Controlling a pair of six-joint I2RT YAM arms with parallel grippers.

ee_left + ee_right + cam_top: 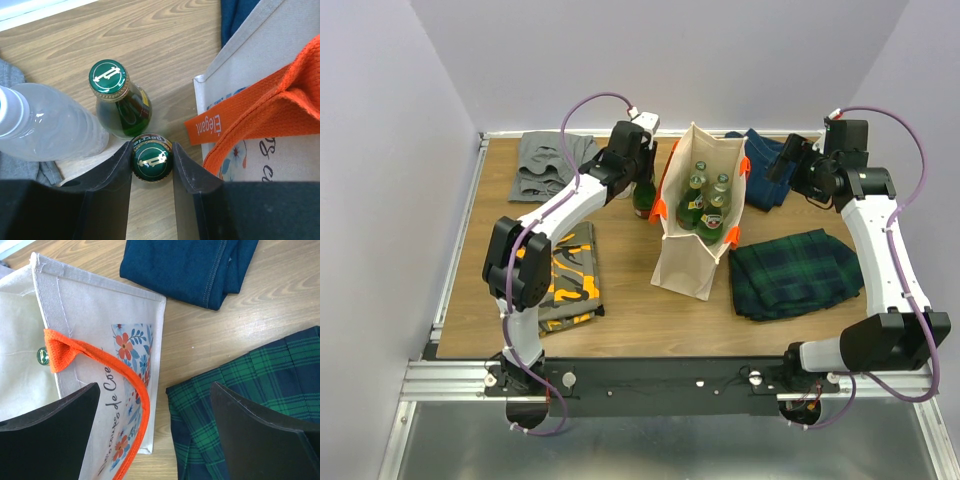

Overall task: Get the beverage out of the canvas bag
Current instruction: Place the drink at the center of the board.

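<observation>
The canvas bag (688, 235) stands open mid-table with orange handles (260, 110) and several green bottles (705, 200) inside. My left gripper (642, 178) is just left of the bag. In the left wrist view, my left gripper (152, 147) is shut on the neck of a green capped bottle (152, 161) standing on the table outside the bag. A second green bottle (119, 100) and a clear water bottle (50, 127) stand just beyond. My right gripper (783, 160) is open and empty (155, 387), to the right of the bag. Several green caps show inside the bag.
Folded green plaid cloth (795, 272) lies right of the bag, blue jeans (767, 165) at the back right, grey clothing (545, 165) at the back left, and orange camouflage cloth (570, 275) at the left front. The back wall runs close behind both grippers.
</observation>
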